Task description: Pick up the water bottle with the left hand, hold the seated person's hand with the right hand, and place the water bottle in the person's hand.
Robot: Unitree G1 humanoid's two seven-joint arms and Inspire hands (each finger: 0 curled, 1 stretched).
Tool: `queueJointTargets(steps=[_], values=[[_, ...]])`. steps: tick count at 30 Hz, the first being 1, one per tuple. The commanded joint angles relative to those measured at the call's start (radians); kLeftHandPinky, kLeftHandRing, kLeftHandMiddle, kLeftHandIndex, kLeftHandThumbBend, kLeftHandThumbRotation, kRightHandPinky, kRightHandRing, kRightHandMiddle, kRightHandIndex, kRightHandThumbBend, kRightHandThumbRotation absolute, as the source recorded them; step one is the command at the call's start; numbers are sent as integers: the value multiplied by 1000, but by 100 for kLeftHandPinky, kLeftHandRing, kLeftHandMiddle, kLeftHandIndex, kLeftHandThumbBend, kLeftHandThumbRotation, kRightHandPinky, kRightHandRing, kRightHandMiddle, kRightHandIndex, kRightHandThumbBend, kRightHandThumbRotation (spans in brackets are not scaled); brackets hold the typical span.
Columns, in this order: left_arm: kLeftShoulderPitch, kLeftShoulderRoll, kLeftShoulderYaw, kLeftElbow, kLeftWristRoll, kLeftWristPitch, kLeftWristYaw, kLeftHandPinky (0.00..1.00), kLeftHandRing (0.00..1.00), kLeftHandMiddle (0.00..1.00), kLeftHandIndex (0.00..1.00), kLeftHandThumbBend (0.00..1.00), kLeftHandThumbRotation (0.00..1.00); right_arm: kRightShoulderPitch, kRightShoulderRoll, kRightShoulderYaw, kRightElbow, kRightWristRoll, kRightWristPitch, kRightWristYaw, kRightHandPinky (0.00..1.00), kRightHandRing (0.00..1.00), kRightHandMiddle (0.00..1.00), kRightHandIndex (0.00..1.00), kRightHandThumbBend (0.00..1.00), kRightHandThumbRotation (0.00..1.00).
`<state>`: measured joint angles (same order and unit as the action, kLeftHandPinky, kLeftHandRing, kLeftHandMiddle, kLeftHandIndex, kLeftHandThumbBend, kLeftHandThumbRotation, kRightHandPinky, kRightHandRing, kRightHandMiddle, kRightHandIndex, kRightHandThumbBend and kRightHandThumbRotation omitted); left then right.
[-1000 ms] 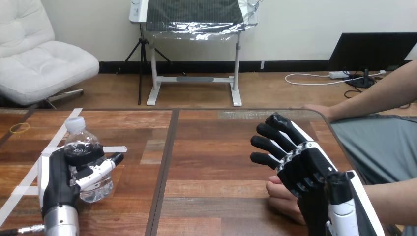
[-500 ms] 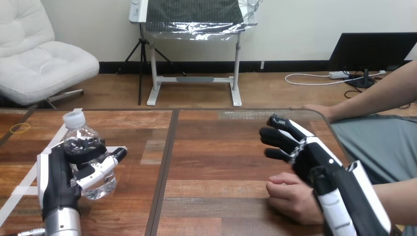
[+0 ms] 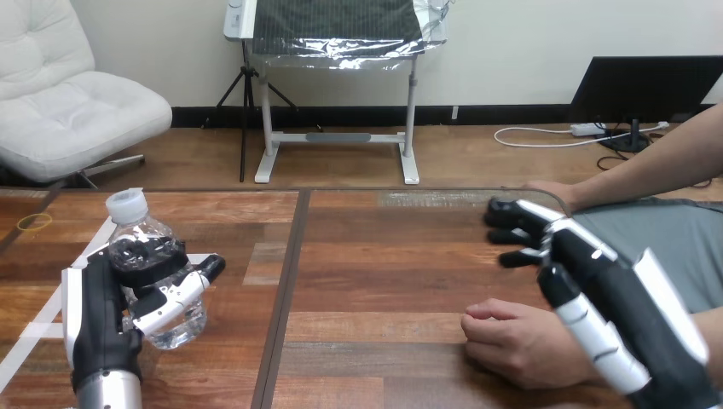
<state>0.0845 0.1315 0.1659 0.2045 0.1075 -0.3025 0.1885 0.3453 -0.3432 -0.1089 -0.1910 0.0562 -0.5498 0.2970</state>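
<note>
My left hand (image 3: 107,311) is shut on a clear water bottle (image 3: 152,268) with a white cap, held upright just above the table's left part. My right hand (image 3: 558,247) hovers open at the right, fingers straight and pointing left, above and slightly beyond the person's hand (image 3: 520,341). That hand rests as a loose fist on the table near the front edge; my hand is apart from it. The person's other hand (image 3: 550,192) lies at the far right edge of the table.
White tape strips (image 3: 94,247) cross the table's left part. A yellow rubber band (image 3: 34,221) lies at the far left. A dark seam (image 3: 286,290) divides the wooden table (image 3: 384,273) down the middle.
My right hand has swung right and further from me, off the person's fist, which now shows whole. My left hand has lifted the bottle slightly.
</note>
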Motion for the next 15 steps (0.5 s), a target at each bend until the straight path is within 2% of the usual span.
queueJointTargets(steps=[1, 7, 15], values=[[-35, -6, -29, -222, -8, -79, -23, 22, 27, 32, 39, 55, 0, -174, -94, -98, 95, -32, -9, -16, 73, 81, 83, 83, 55, 89], [-8, -10, -35, -280, -15, -76, -49, 22, 27, 32, 39, 54, 0, -220, -152, -125, 161, -47, 5, -11, 73, 80, 82, 82, 61, 86], [13, -15, -35, -326, -13, -52, -76, 21, 26, 32, 39, 53, 0, -257, -235, -141, 219, -55, 48, 25, 74, 82, 83, 83, 71, 80]])
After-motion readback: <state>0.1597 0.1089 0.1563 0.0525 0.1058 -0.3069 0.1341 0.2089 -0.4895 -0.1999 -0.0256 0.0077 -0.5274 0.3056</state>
